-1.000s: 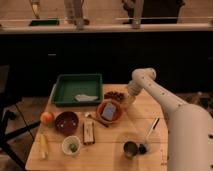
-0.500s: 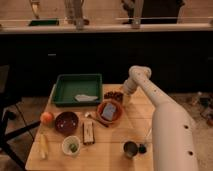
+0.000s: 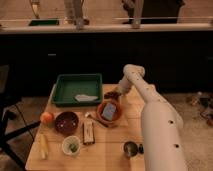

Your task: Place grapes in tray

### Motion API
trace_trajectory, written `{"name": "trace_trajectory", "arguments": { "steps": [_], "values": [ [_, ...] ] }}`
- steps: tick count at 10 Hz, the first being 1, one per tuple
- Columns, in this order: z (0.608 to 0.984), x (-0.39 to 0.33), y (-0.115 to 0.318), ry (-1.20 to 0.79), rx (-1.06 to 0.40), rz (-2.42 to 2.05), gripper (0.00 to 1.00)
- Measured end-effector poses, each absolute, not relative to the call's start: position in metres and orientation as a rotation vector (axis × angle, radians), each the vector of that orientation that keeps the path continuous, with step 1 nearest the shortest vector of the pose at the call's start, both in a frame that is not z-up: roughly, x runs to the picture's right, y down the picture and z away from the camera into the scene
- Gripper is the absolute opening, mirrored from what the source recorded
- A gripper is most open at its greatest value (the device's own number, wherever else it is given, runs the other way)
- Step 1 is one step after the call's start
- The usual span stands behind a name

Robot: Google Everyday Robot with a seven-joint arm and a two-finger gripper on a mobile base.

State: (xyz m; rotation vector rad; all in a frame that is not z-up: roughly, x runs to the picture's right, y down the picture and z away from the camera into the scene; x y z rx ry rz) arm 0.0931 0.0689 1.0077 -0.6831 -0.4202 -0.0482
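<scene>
1. Left edge of the wooden table (image 3: 107, 152): a yellowish long thing (image 3: 44, 146), too blurry to name, with an apple (image 3: 47, 118) behind it.
2. Next along are a dark red bowl (image 3: 66, 122) and a small pale cup (image 3: 71, 146) with something green inside.
3. The green tray (image 3: 67, 89) sits at the back. There's a pale scrap (image 3: 86, 97) lying in it; what it is can't be made out.
4. A brown block (image 3: 89, 134) sits just beside the orange bowl (image 3: 109, 112), which holds something greyish.
5. The grapes (image 3: 112, 94) are a dark clump on the table, just right of the tray and behind the orange bowl, not in the tray.
6. The gripper (image 3: 119, 92) is low, right at the grapes. It blends into them, so whether it's open, closed or holding anything can't be told.
7. The white arm (image 3: 155, 120) runs off the bottom edge, partly hiding a utensil beside a metal cup (image 3: 131, 149).
</scene>
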Motion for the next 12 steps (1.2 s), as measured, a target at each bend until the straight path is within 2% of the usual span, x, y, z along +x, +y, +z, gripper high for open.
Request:
{"name": "trace_trajectory", "arguments": {
  "steps": [5,6,9,12],
  "values": [
    [1.001,0.097,0.063,-0.418,-0.683,-0.049,0.07],
    [1.000,0.097,0.062,-0.417,-0.684,-0.051,0.02],
    [0.998,0.100,0.062,-0.414,-0.682,-0.053,0.00],
    [0.974,0.139,0.057,-0.381,-0.615,-0.005,0.00]
  ]
}}
